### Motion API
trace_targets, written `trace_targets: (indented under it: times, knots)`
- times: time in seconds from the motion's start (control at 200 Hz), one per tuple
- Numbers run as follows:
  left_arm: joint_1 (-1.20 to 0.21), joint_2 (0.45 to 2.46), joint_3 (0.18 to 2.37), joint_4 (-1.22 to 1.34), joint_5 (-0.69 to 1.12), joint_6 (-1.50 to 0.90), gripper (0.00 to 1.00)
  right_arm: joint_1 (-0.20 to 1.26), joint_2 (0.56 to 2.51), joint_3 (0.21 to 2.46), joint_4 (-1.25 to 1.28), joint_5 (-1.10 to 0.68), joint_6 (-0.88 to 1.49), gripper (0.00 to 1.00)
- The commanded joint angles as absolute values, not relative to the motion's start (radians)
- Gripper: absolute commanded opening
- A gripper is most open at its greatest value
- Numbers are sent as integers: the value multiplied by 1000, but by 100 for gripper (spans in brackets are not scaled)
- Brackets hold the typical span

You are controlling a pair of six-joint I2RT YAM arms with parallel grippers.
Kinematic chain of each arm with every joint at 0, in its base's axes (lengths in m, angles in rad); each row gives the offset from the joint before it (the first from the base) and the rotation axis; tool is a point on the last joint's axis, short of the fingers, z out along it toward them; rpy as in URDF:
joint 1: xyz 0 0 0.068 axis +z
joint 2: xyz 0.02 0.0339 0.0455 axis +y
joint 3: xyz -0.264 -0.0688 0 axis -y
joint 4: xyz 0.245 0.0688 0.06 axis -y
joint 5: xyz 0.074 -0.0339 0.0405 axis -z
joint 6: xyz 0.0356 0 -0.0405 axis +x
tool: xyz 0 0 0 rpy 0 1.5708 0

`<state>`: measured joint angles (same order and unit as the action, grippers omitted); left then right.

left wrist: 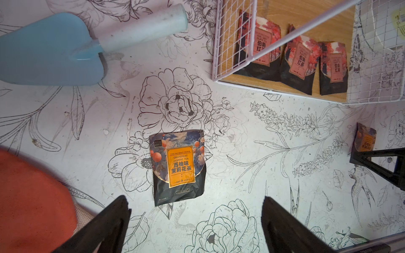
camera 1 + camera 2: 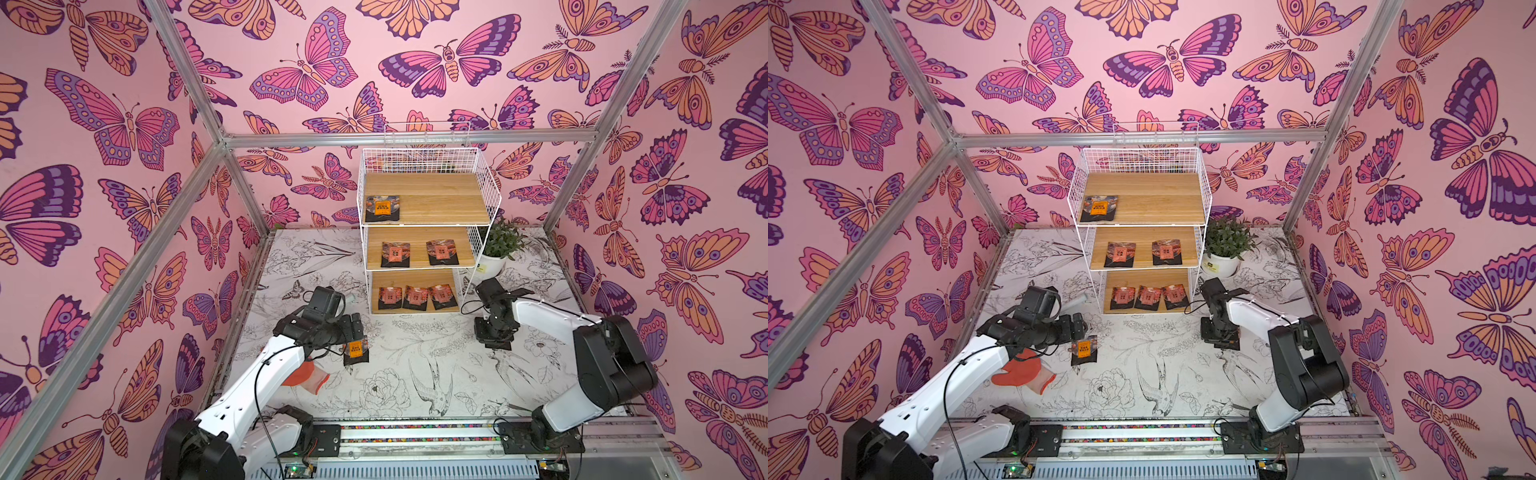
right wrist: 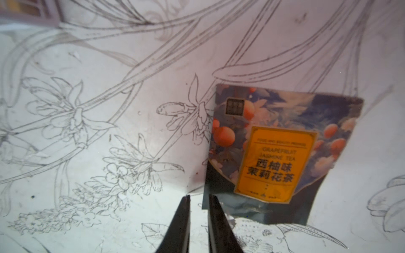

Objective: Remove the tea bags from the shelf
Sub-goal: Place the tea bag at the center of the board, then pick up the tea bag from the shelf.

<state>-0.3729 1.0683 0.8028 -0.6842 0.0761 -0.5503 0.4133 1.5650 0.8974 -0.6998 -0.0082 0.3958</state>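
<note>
**Two tea bags on the table, six on the shelf**

Nearest the front rail, an orange rubber glove [image 2: 309, 378] is seen lying on the white table sheet printed with black line drawings [image 2: 415, 374], partly covered by the left arm [image 2: 249, 386]. Just past it, the left gripper [image 1: 194, 198] is held above the sheet with its jaws spread wide and nothing between them. A flat black tea bag with an orange centre label [image 1: 178, 166] is laid face up on the sheet right below that gap.

On the other side, the right gripper [image 3: 199, 197] is lowered close to the sheet. Its jaws are drawn almost together, with only a thin slit left, and nothing is seen clamped in it. A second orange-labelled tea bag [image 3: 280, 157] is laid just beside its fingertips (whether a finger touches the bag's corner cannot be told).

A pale blue plastic scoop [image 1: 50, 50] is laid on the sheet between the left arm and the shelf.

Farther back stands the tall white wire-frame shelf with three wooden boards [image 2: 486, 178].

- **Lowest board:** three black tea bags with reddish-pink fronts [image 2: 390, 297] [image 2: 415, 297] [image 2: 442, 296] are set in a close row.
- **Middle board:** two more reddish-pink tea bags [image 2: 395, 253] [image 2: 442, 251] are laid apart.
- **Top board:** one orange-labelled bag [image 2: 382, 209] is placed at the front left corner.

Beside the shelf's right side, a white pot holding a green plant [image 2: 490, 264] is seen.
</note>
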Motion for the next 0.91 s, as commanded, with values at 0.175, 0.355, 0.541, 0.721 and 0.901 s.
trace_targets:
  times: [0.175, 0.355, 0.541, 0.721, 0.901]
  knots:
    - [-376, 942, 922, -878, 14, -546, 95, 415, 1413, 974, -768, -12, 401, 24]
    - [-483, 897, 1124, -1059, -86, -575, 93, 413, 1416, 973, -734, -46, 396, 26]
    - [-754, 1010, 1374, -1226, -311, -660, 92, 412, 1413, 973, -697, -71, 390, 28]
    - [-951, 1199, 1655, -1330, -462, -688, 91, 401, 1410, 969, -675, -94, 375, 29]
    - [-1022, 1390, 1917, -1420, -517, -653, 92, 400, 1355, 957, -680, -135, 369, 29]
